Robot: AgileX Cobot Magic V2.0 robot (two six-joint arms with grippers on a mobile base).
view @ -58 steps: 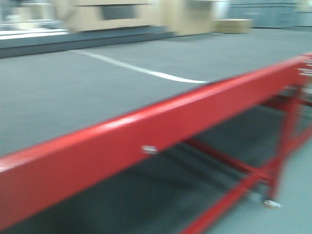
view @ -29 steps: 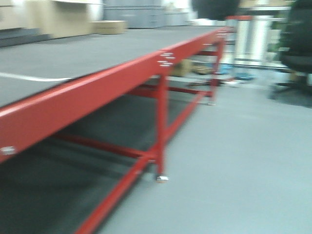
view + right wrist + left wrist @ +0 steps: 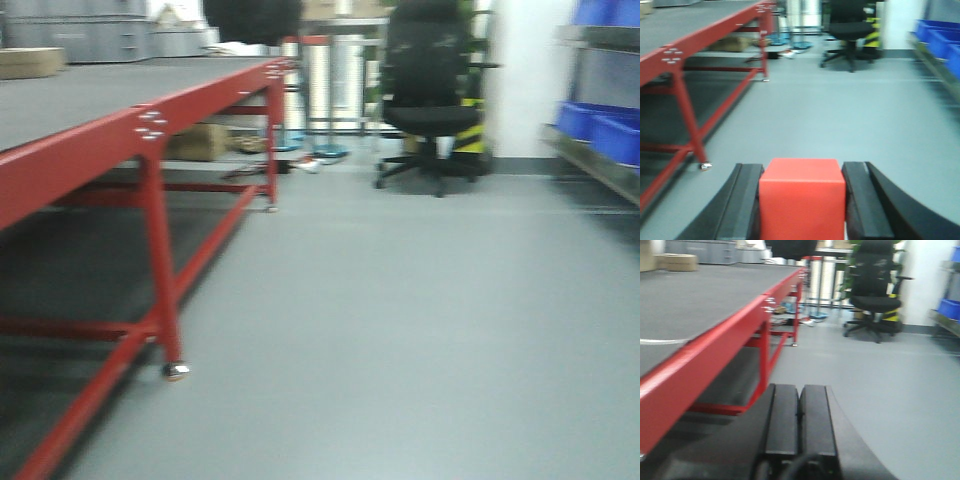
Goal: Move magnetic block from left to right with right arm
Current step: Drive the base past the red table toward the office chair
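Snugly inside right claw [image 3: 801,172]: magnetic block [image 3: 802,202].

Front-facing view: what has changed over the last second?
The view swung right: the red table slid from across the picture to its left edge, and the floor, black office chair and blue bins came into sight. Wrist views have no earlier pictures; now the right gripper is shut on the magnetic block.

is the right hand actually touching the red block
Touching. The right wrist view shows the block sitting in the right hand, with both fingers flush against its sides and no gap.
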